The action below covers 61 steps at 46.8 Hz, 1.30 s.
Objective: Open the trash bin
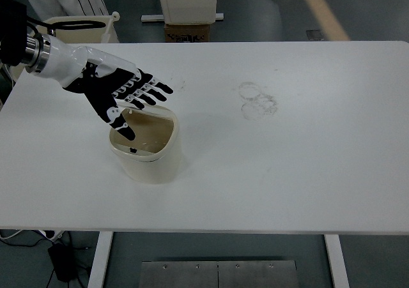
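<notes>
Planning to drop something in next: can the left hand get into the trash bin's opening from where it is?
Probably yes: the left hand hovers open just above the trash bin, whose top gapes with nothing across it.
</notes>
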### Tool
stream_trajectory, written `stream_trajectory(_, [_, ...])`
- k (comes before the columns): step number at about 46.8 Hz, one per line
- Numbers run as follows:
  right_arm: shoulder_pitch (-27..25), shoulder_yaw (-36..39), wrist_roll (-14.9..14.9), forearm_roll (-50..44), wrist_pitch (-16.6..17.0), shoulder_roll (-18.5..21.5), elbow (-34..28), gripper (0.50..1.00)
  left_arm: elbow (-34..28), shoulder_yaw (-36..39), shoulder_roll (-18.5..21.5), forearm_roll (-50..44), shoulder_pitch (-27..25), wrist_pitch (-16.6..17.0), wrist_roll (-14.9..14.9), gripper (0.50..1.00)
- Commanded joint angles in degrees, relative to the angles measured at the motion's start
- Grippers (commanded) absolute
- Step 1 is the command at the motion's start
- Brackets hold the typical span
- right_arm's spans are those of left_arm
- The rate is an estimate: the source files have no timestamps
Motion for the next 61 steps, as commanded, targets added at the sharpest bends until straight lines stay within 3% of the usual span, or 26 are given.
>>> stream_trajectory(1, [0.0,0.1,0.0,0.0,0.0,0.0,0.0,0.991,0.9,-1.3,0.1,-0.1,0.1,0.0,-0.1,1.0])
stream_trajectory(18, [-0.1,0.1,0.0,0.0,0.0,0.0,0.0,0.991,8.5,-6.4,-1.1,-3.5,1.6,2.0,-0.6,1.0])
stream_trajectory(37, [-0.2,0.0,0.0,0.0,-0.1,0.0,0.0,0.991,20.7,-14.1,-6.5,-9.4,4.6,5.0,-2.9,1.0])
stream_trajectory(46, [-0.3,0.0,0.0,0.0,-0.1,0.0,0.0,0.991,28.2,-22.4,-8.7,-10.0,9.0,5.6,-3.8,1.0])
stream_trajectory(61, [-0.5,-0.1,0.0,0.0,-0.1,0.0,0.0,0.991,37.7,-38.3,-10.0,-11.1,21.4,6.0,-3.8,1.0])
